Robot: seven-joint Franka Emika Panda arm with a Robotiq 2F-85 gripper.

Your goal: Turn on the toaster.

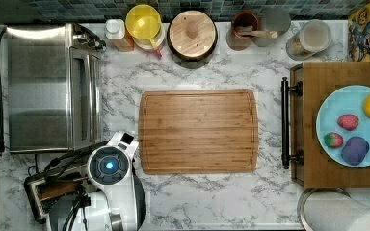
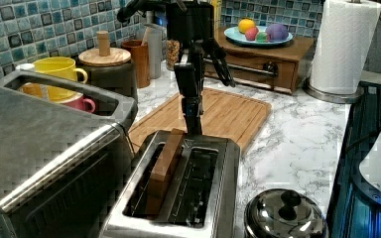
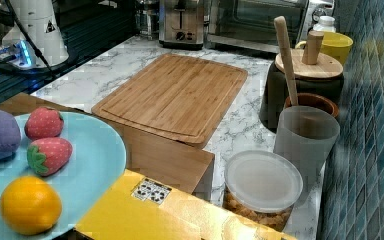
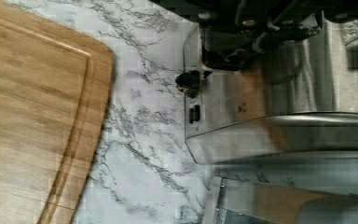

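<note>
The jaws hang at the toaster's [image 2: 213, 168] far short end in the left view, one dark finger [image 2: 194, 106] pointing straight down to the top edge there. Whether the jaws are released or clenched I cannot tell. The wrist view looks down that same end face of the toaster [image 4: 242, 98], where a small black knob [image 4: 189, 81] sticks out just beside the dark gripper parts.

A brown slab [image 2: 164, 161], probably a slice of bread, stands in the slot on the left view's left; the other slot is dark. The toaster [image 1: 33, 197] sits at the desk's [image 1: 212, 197] corner on the top view's lower left, partly under the white arm [image 1: 110, 166]. Just beside it, along the desk's edge on the top view's left, stands the larger toaster oven [image 1: 48, 86]. A shiny pot lid [image 2: 284, 213] lies near the toaster on the left view's right.

The wooden cutting board [image 1: 198, 131] lies in the middle of the desk, close to the toaster's knob end. In the right view the toaster [image 3: 181, 20] stands at the desk's far edge, beyond the board.
</note>
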